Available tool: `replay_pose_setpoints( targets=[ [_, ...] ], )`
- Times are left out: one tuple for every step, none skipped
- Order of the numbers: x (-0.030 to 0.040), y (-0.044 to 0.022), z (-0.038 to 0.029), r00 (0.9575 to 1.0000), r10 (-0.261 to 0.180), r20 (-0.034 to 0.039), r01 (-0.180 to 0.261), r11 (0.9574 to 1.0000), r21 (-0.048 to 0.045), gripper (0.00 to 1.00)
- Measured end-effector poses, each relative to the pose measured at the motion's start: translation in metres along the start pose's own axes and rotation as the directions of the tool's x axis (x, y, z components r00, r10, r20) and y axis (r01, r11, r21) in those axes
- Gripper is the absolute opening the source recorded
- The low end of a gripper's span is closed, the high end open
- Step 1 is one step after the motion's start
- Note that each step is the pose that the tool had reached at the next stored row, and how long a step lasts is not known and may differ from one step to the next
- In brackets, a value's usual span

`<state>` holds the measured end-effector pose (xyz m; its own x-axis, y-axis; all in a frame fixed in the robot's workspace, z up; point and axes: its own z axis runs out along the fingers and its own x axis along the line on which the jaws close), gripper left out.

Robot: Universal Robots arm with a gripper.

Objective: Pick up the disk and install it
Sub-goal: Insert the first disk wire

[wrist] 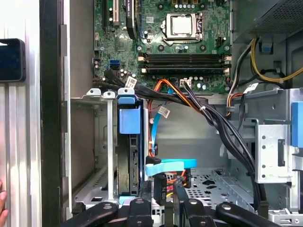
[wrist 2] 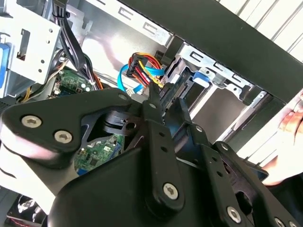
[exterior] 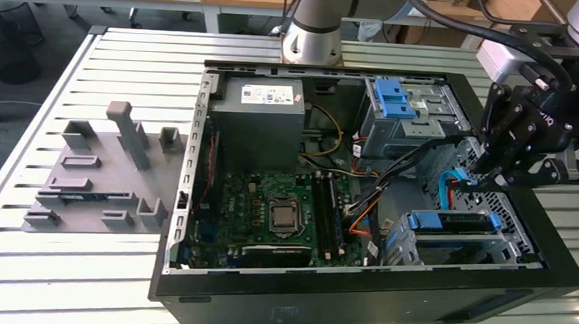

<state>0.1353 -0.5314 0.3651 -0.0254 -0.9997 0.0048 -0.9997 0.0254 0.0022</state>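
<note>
My gripper at the top of the open computer case, jaws part open near a black cable plug, the disk with its blue bracket already sitting in the drive bay just beside the jaws, motherboard further away.

Blue-bracketed disk seated in bay

No text or label can be read except part of the brand name on the gripper.
</note>
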Motion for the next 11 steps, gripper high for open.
replay_pose_setpoints(
  targets=[
    [-0.0005, 0.0002, 0.001, 1.0, 0.0, -0.0017, 0.0, 1.0, 0.0, 0.32],
    [-0.0009, 0.0006, 0.002, 1.0, 0.0, -0.0036, 0.0, 1.0, 0.0001, 0.32],
    [-0.0012, 0.0011, 0.0031, 1.0, 0.001, -0.0062, -0.001, 1.0, 0.0001, 0.32],
    [-0.0016, 0.0015, 0.0041, 0.9999, 0.001, -0.0101, -0.001, 1.0, 0.0002, 0.32],
    [-0.002, 0.0017, 0.0051, 0.9999, 0.001, -0.0131, -0.001, 1.0, 0.0003, 0.32],
    [-0.0026, 0.0017, 0.0059, 0.9999, 0.001, -0.0157, -0.001, 1.0, 0.0004, 0.32],
    [-0.0033, 0.0017, 0.0066, 0.9998, 0.001, -0.0174, -0.001, 1.0, 0.0004, 0.32],
    [-0.004, 0.0018, 0.0072, 0.9998, 0.001, -0.0186, -0.001, 1.0, 0.0005, 0.32],
    [-0.0047, 0.0018, 0.0076, 0.9998, 0.001, -0.0192, -0.001, 1.0, 0.0005, 0.32],
    [-0.0053, 0.0019, 0.0078, 0.9998, 0.002, -0.0196, -0.002, 1.0, 0.0005, 0.32],
    [-0.0057, 0.0019, 0.0079, 0.9998, 0.002, -0.0195, -0.002, 1.0, 0.0005, 0.31]
  ],
)
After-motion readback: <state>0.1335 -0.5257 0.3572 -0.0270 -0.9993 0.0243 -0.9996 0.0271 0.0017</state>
